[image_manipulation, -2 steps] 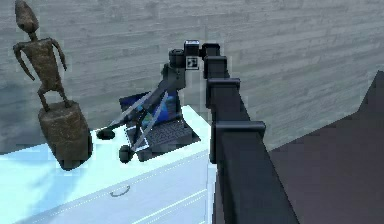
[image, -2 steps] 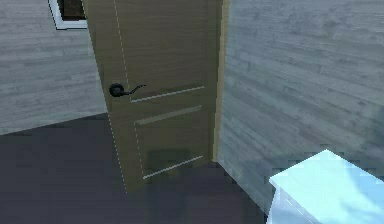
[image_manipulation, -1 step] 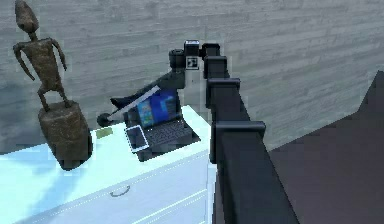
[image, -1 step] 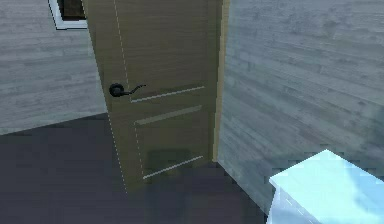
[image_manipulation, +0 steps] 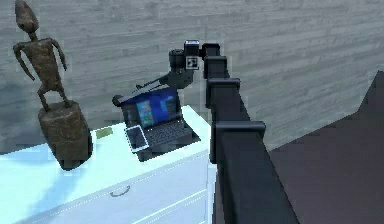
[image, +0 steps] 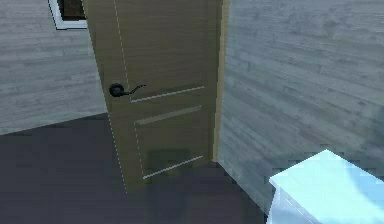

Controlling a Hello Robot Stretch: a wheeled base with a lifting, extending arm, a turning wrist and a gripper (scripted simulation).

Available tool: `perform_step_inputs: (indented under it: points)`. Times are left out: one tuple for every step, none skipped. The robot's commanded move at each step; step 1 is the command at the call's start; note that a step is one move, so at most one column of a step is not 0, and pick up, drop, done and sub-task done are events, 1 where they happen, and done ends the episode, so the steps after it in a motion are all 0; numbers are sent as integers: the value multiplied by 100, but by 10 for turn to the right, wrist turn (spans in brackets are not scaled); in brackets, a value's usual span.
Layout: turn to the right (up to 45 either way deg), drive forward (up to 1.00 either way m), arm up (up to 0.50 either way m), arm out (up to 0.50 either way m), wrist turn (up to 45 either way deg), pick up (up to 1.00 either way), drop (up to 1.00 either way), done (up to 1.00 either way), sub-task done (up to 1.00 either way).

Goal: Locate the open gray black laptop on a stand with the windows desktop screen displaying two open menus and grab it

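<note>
An open grey-black laptop [image_manipulation: 158,118] with a blue desktop screen stands on a white dresser [image_manipulation: 110,170] in the arm side view. The dark arm [image_manipulation: 235,140] rises from the bottom edge, and the gripper [image_manipulation: 148,84] reaches left just above the laptop's screen. I cannot tell whether it holds anything. A small phone-like device [image_manipulation: 134,138] leans at the laptop's left side.
A tall brown wooden figure statue [image_manipulation: 55,95] stands on the dresser's left part, with a small green thing [image_manipulation: 104,132] beside it. In the forward view an olive door [image: 165,85] with a dark lever handle [image: 127,91] stands ahead; a white furniture corner [image: 325,190] sits low right.
</note>
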Motion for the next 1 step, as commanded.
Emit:
perform_step_inputs:
  points:
    - [0, 0, -28, 0, 0, 0, 0, 0, 0]
